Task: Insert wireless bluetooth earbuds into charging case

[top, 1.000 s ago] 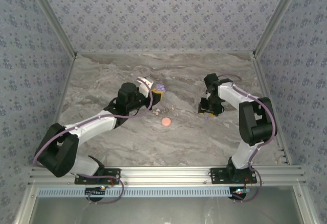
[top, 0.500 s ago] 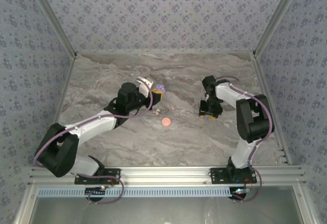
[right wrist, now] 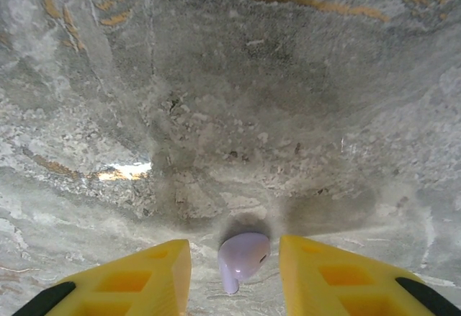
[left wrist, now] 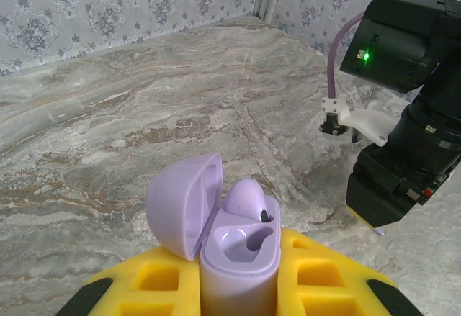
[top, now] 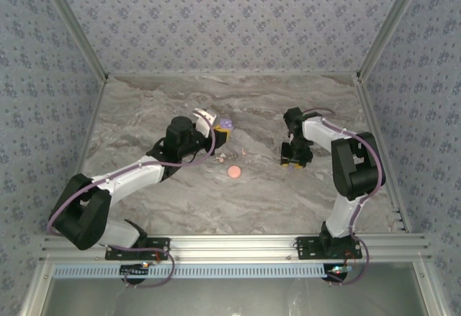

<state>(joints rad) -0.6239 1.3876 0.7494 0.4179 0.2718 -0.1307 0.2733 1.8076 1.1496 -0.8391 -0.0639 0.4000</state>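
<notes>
My left gripper [top: 222, 134] is shut on an upright lilac charging case [left wrist: 240, 258]. Its lid [left wrist: 184, 204] is hinged open to the left. One lilac earbud [left wrist: 248, 199] sits in the far socket, and the near socket is bare. In the top view the case [top: 226, 124] shows above the yellow fingers. My right gripper [right wrist: 234, 269] is open and low over the marble. A second lilac earbud [right wrist: 243, 256] lies on the table between its yellow fingers [right wrist: 144, 276], touching neither. In the top view the right gripper [top: 291, 160] points down at the table's right-centre.
A round pink case [top: 233, 172] lies on the marble between the two arms. Tiny whitish pieces [top: 220, 159] lie near the left gripper. The right arm's black wrist [left wrist: 403, 136] stands close to the held case. Patterned walls enclose the table.
The right gripper has shifted slightly left and down toward the table, with its forearm swinging in. The left arm and the held case have not moved.
</notes>
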